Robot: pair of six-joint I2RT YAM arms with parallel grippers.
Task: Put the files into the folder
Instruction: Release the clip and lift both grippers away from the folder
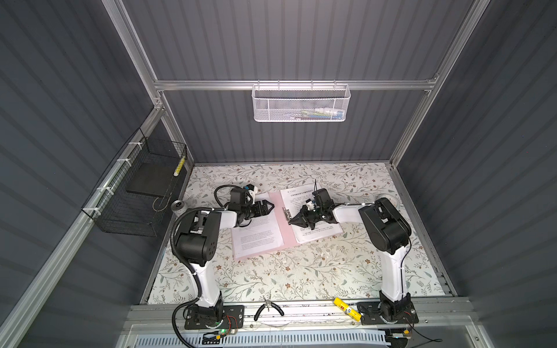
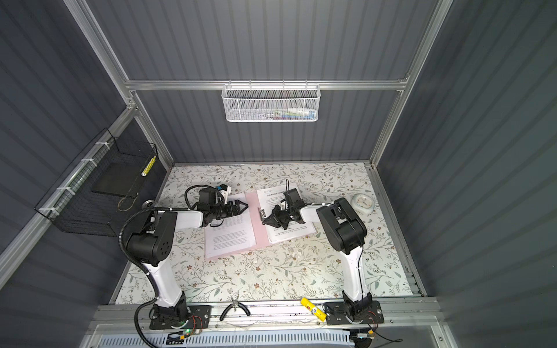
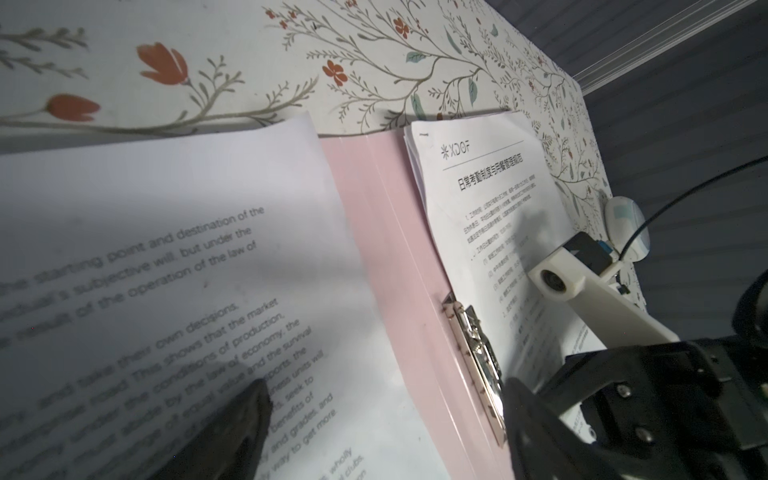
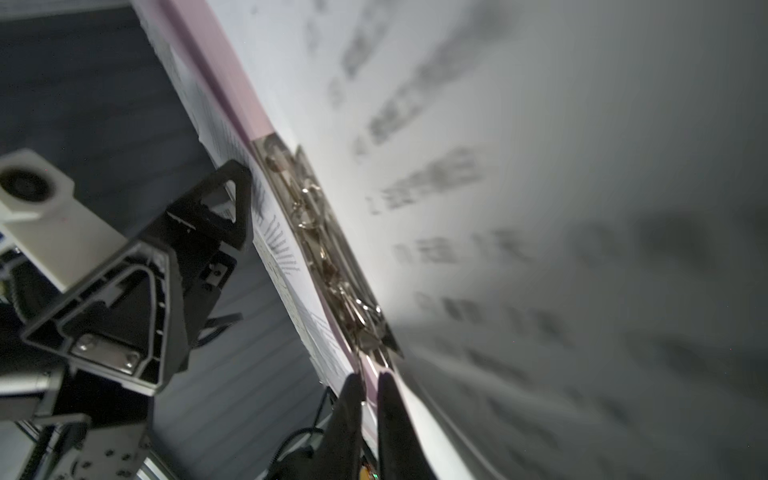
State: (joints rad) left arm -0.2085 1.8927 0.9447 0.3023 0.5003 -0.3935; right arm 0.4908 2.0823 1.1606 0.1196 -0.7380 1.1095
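The pale pink folder point(image 1: 286, 238) point(image 2: 259, 235) lies open on the flowered table, with a metal clip point(image 1: 286, 212) point(image 3: 478, 345) point(image 4: 324, 249) along its spine. The files lie on both halves: a white sheet with English text point(image 1: 259, 235) point(image 3: 166, 249) on the left half, and sheets with a bold heading point(image 1: 297, 195) point(image 3: 478, 199) on the right half. My left gripper point(image 1: 269, 207) point(image 3: 384, 428) hovers wide open over the left sheet and holds nothing. My right gripper point(image 1: 291, 222) point(image 4: 369, 386) points at the near end of the clip. Its jaws stand a narrow gap apart, with nothing seen in it.
A white round clock point(image 2: 364, 204) sits on the table behind the right arm. A small silver can point(image 1: 177, 206) stands at the left edge. Pliers point(image 1: 269, 308) and a yellow tube point(image 1: 346, 308) lie on the front rail. A black wire basket point(image 1: 135, 192) hangs on the left wall.
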